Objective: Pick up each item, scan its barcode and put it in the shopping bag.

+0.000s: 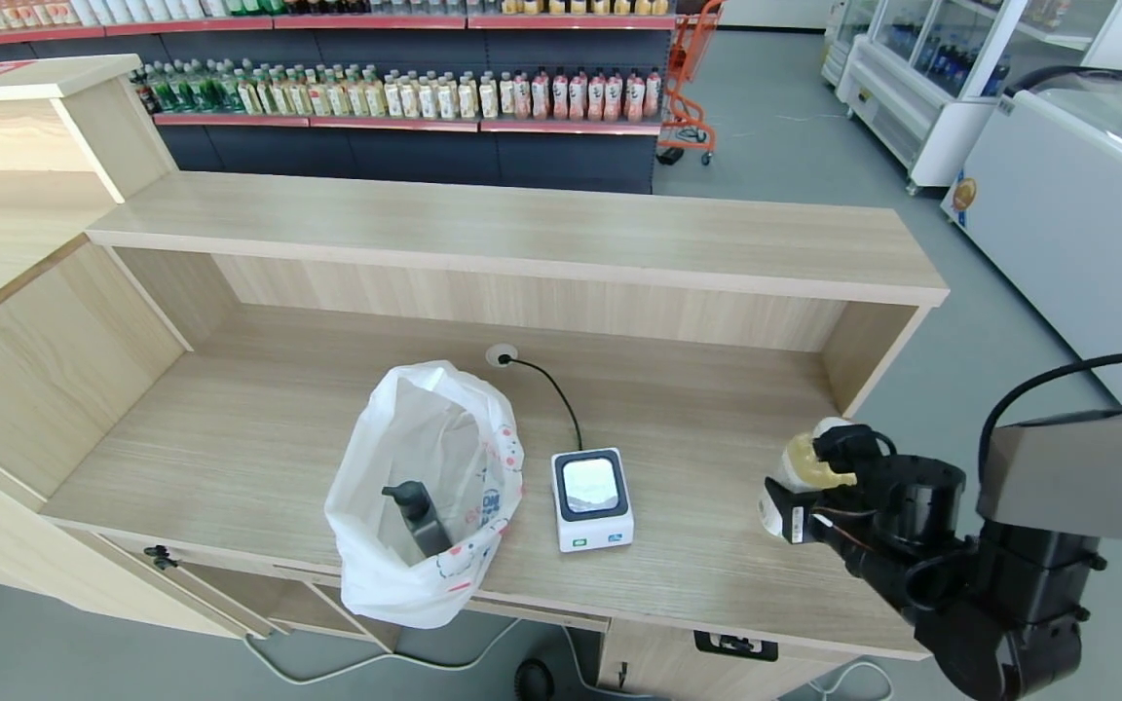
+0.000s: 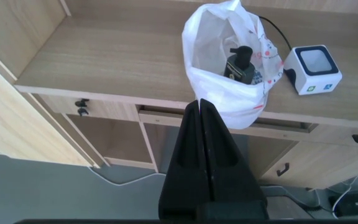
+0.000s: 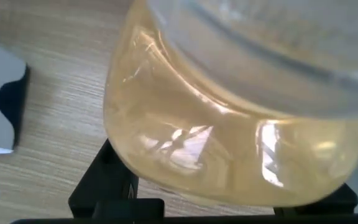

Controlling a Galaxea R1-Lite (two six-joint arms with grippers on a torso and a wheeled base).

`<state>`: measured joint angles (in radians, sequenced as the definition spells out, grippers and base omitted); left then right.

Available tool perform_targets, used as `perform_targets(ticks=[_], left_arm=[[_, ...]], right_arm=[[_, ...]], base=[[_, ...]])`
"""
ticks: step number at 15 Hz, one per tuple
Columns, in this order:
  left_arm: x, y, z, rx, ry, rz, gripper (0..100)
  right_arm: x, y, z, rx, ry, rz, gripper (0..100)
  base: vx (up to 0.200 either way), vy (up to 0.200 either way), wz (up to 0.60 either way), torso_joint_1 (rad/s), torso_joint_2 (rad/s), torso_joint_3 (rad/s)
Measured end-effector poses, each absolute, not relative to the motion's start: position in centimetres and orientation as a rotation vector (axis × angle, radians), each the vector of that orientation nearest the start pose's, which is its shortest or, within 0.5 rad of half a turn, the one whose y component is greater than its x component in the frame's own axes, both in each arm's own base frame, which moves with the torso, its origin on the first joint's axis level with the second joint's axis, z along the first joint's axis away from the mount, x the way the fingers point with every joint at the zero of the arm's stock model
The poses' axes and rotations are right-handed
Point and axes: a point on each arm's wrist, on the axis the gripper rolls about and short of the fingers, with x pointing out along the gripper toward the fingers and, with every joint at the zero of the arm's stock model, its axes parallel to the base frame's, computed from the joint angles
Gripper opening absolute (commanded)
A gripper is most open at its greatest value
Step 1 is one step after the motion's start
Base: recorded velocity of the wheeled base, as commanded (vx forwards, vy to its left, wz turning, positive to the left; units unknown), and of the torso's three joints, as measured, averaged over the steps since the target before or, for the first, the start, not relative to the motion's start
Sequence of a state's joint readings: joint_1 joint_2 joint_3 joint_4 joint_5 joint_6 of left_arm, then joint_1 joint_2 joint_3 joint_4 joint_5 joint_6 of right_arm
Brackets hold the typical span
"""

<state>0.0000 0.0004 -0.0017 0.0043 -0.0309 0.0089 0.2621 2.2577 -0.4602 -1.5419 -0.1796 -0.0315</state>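
The barcode scanner (image 1: 592, 497) sat on the wooden counter (image 1: 717, 389), its glass window facing up. Just to the scanner's left stood the white plastic shopping bag (image 1: 425, 467), mouth open, with a dark pump bottle (image 1: 420, 516) already inside it. Well to the scanner's right, the right gripper (image 1: 814, 482) pinched a clear bottle of pale yellow liquid (image 1: 800, 465) between its two black fingers, one on either side of the body. In the right wrist view the bottle (image 3: 229, 124) hung close over the counter, with an edge of the scanner just in frame. Whether it was lifted fully free could not be told.

The left gripper (image 2: 200, 109) had its fingers pressed together with nothing between them. It was held on the near side of the scanner, off the counter's front edge and higher than the bag.

By my reading, one item was bagged and the second was grasped but not yet scanned. The next move called for carrying the bottle leftward over the scanner's window and turning it so that the barcode faced the glass. Only then should it go on into the bag, low enough to clear the rim without knocking the pump bottle over
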Motion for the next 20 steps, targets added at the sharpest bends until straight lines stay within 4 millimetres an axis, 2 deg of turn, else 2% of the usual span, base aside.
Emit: perform_targets(ticks=[3, 5, 8, 11, 14, 20], left_arm=[[-2.3, -0.1, 7.6, 0.009, 0.002, -0.031, 0], [-2.3, -0.1, 7.6, 0.009, 0.002, -0.031, 0], [-2.3, -0.1, 7.6, 0.009, 0.002, -0.031, 0], [-2.3, -0.1, 7.6, 0.009, 0.002, -0.031, 0], [-2.3, -0.1, 7.6, 0.009, 0.002, -0.031, 0], [-2.3, -0.1, 7.6, 0.009, 0.003, -0.031, 0]], right_arm=[[29.6, 6.5, 7.2, 0.011, 0.25, 0.167, 0], [27.3, 5.4, 11.6, 0.112, 0.292, 0.284, 0], [22.5, 4.5, 18.3, 0.339, 0.464, 0.516, 0], [17.0, 5.1, 26.2, 0.506, 0.45, 0.828, 0], [13.4, 5.7, 28.9, 0.479, 0.379, 1.006, 0], [9.6, 6.4, 30.0, 0.447, 0.394, 1.206, 0]], base=[[0.0, 0.0, 0.0, 0.0, 0.0, 0.0], [0.0, 0.0, 0.0, 0.0, 0.0, 0.0], [0.0, 0.0, 0.0, 0.0, 0.0, 0.0], [0.0, 0.0, 0.0, 0.0, 0.0, 0.0], [0.0, 0.0, 0.0, 0.0, 0.0, 0.0], [0.0, 0.0, 0.0, 0.0, 0.0, 0.0]])
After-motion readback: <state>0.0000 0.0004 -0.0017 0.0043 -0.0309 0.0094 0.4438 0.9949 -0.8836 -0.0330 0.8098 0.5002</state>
